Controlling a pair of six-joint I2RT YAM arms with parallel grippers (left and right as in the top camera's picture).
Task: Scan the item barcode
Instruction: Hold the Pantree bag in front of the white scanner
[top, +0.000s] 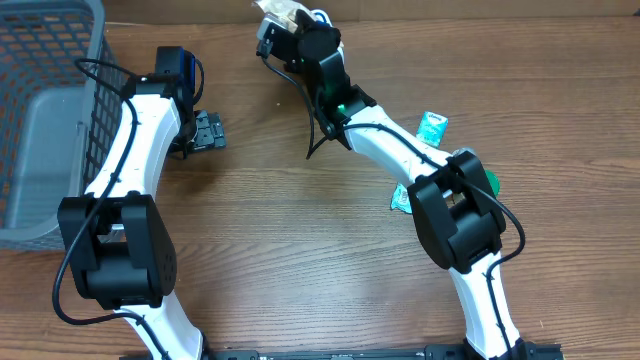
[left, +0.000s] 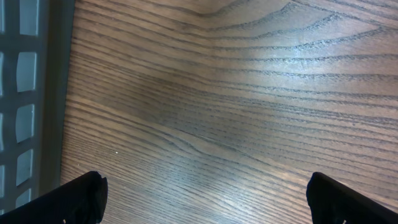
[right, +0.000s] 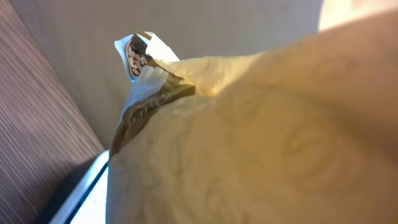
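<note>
Cream packet (top: 278, 16) sits at the top centre of the overhead frame, pinched in the right gripper (top: 283, 32), whose jaws are pressed tight on it. The right arm (top: 400, 150) reaches up to it from the lower right. We see a teal sachet (top: 432, 126) lying on the wooden table (top: 300, 250) just right of that arm, and a second sachet (top: 400, 198) showing partly from under the arm lower down. A grey basket (top: 40, 120) fills the upper left of the frame. The left arm (top: 125, 160) runs up beside it, and the left gripper (top: 205, 130) hangs over bare wood near the basket, well apart from the packet. In the left wrist view we see only wood grain, with the basket's mesh wall along the left edge. The two dark fingers (left: 81, 199) stand in the bottom corners, spread wide with nothing between them. In the right wrist view the packet fills a little over half the frame, from the centre to the lower right. Its crimped, printed end pokes up at the upper left, and a strip of table runs down the left edge. We cannot make out any barcode on the side facing us, and the gripper's own fingers are hidden behind the packet.
</note>
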